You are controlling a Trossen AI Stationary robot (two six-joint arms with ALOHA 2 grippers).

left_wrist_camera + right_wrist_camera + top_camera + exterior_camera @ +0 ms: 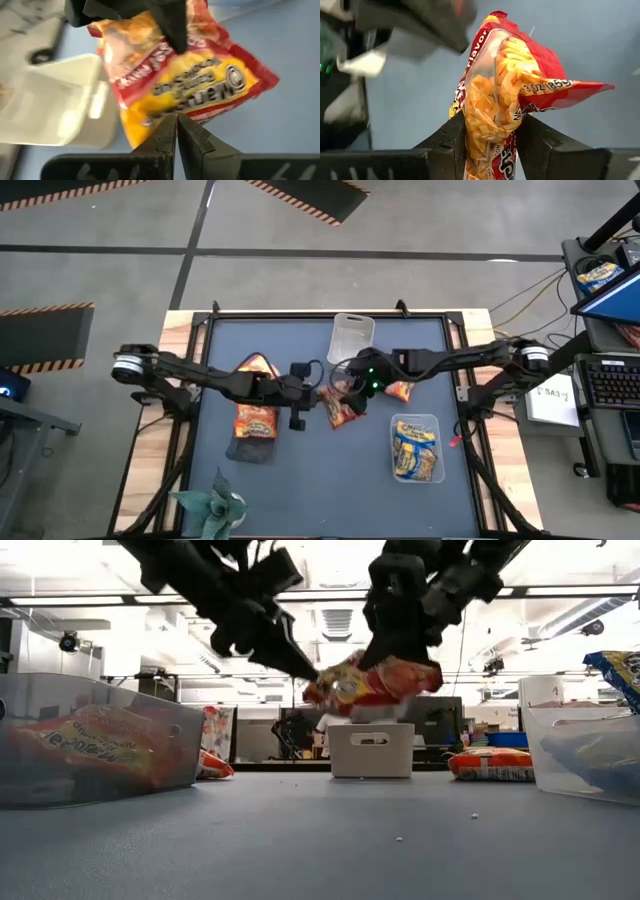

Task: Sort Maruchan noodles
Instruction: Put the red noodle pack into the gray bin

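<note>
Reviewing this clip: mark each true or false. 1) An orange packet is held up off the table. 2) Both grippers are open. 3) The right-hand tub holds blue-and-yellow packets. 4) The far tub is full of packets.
1) True: the orange packet hangs above the table.
2) False: the right gripper clamps the packet; the left gripper is shut at its edge.
3) True: the right-hand tub holds blue-and-yellow packets.
4) False: the far tub looks empty.

Glossy crinkly plastic noodle packet (505, 95); matt grey cloth tabletop (330, 480).
</note>
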